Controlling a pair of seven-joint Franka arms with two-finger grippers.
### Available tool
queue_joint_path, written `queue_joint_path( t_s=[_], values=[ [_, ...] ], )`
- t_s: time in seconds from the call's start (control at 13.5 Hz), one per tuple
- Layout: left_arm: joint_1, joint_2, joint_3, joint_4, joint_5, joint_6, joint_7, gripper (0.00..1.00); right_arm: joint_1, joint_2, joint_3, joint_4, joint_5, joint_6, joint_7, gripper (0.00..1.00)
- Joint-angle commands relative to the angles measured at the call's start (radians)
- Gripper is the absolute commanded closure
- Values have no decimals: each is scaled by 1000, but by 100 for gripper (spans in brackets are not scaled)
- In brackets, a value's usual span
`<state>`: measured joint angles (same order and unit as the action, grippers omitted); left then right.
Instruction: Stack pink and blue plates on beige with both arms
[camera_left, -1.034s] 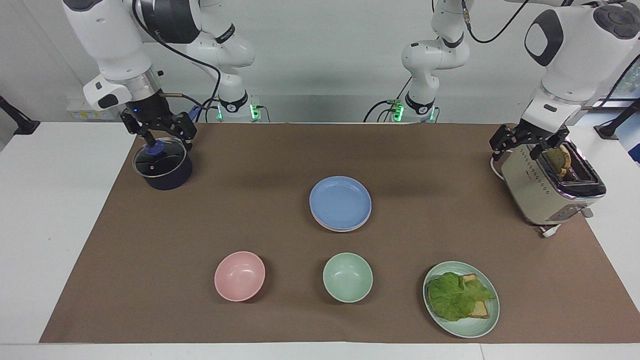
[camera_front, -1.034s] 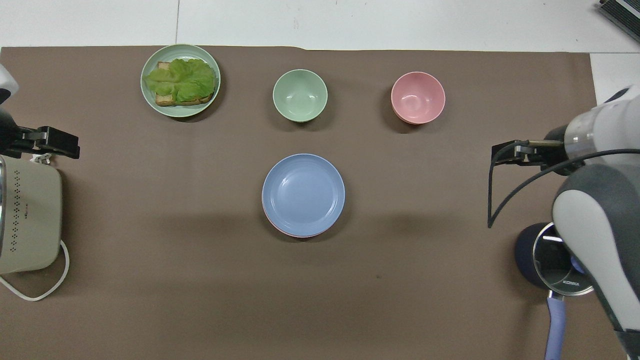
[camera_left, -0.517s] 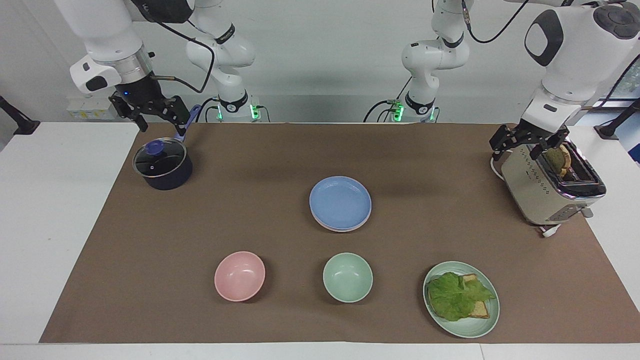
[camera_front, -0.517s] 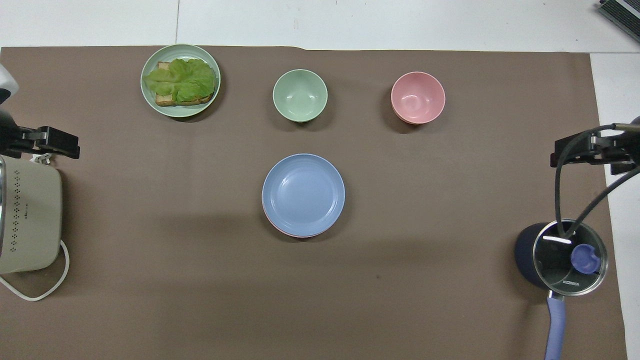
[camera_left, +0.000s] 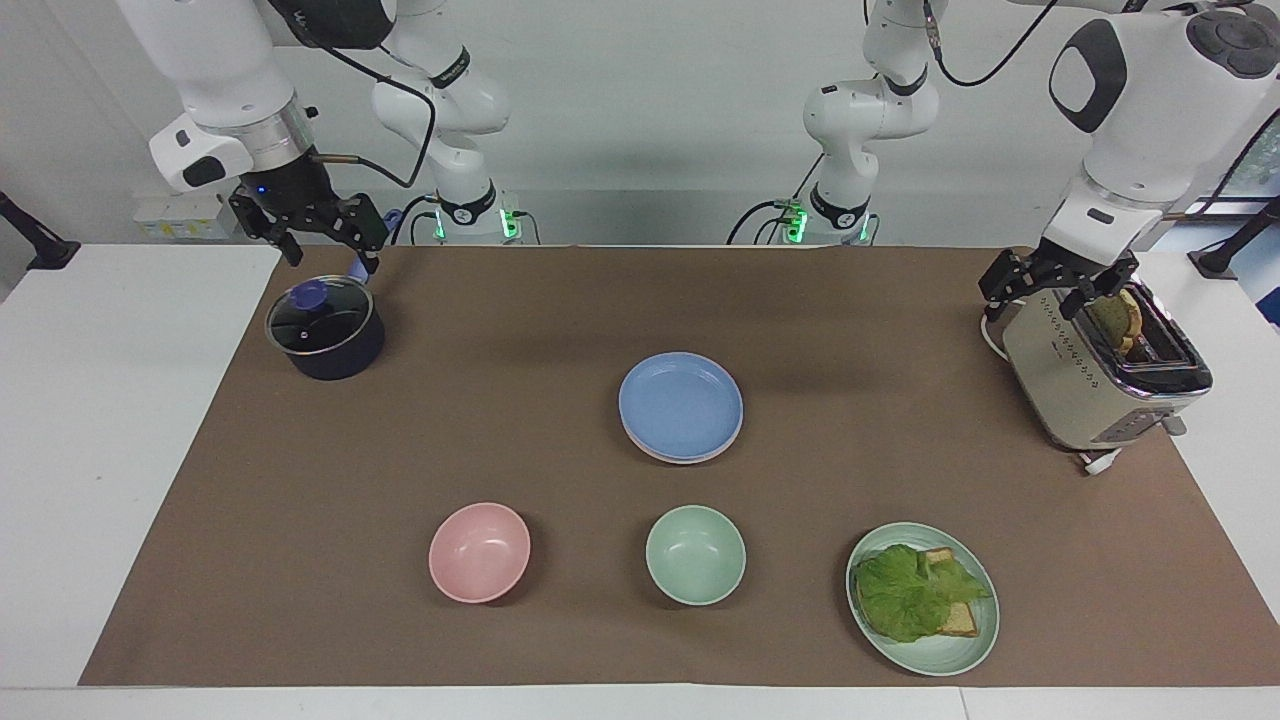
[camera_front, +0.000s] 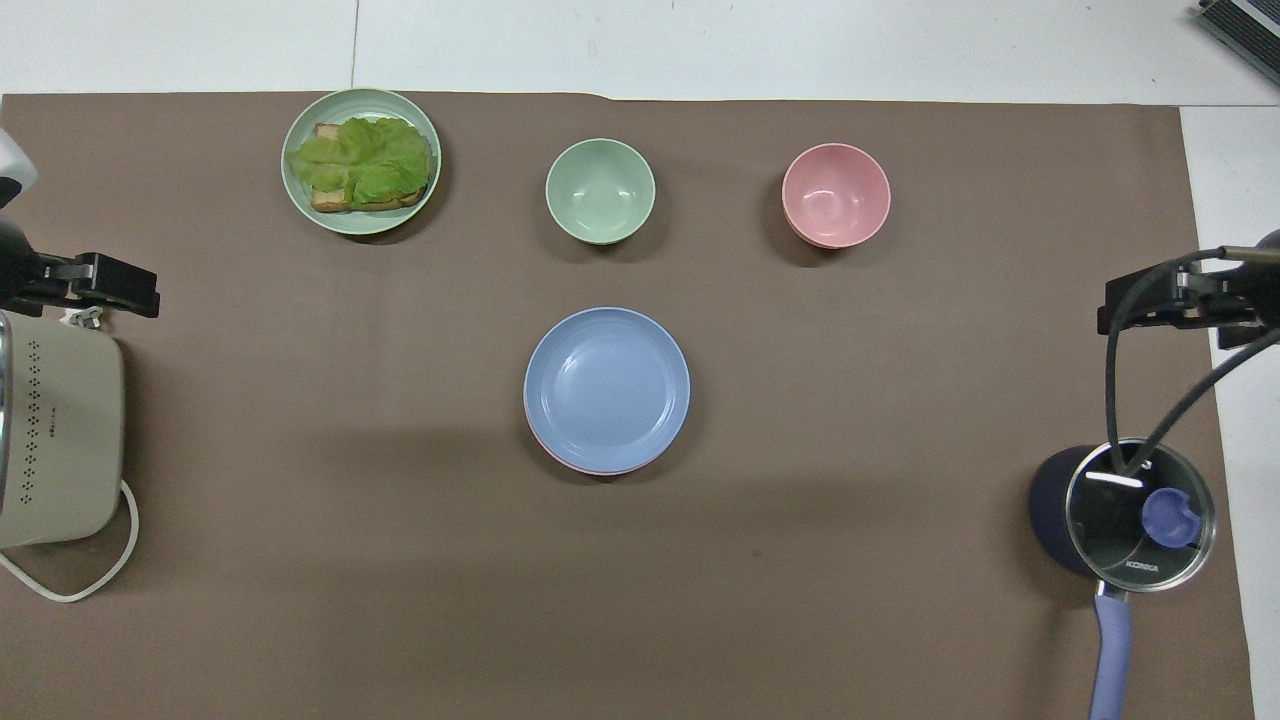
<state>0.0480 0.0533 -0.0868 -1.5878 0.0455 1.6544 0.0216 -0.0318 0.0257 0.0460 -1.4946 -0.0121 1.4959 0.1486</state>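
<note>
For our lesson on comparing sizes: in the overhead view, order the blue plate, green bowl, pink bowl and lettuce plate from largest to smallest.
1. blue plate
2. lettuce plate, slightly smaller
3. green bowl and pink bowl: these look alike, so no ranking.

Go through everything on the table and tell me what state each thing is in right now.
blue plate: top of a stack, empty
pink plate: under the blue, only its rim shows
pot: lid on
toaster: bread in slot
green plate: holds bread and lettuce
pink bowl: empty
green bowl: empty
</note>
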Motion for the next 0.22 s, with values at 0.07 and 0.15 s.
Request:
queue_joint_path(
  t_s=[0.07, 0.15],
  values=[
    [10, -12, -7, 3, 5, -18, 6, 0, -5, -4, 5, -7, -5, -8, -17, 0],
    [10, -12, -7, 3, 5, -18, 6, 0, -7, -4, 6, -7, -3, -8, -17, 0]
  ],
)
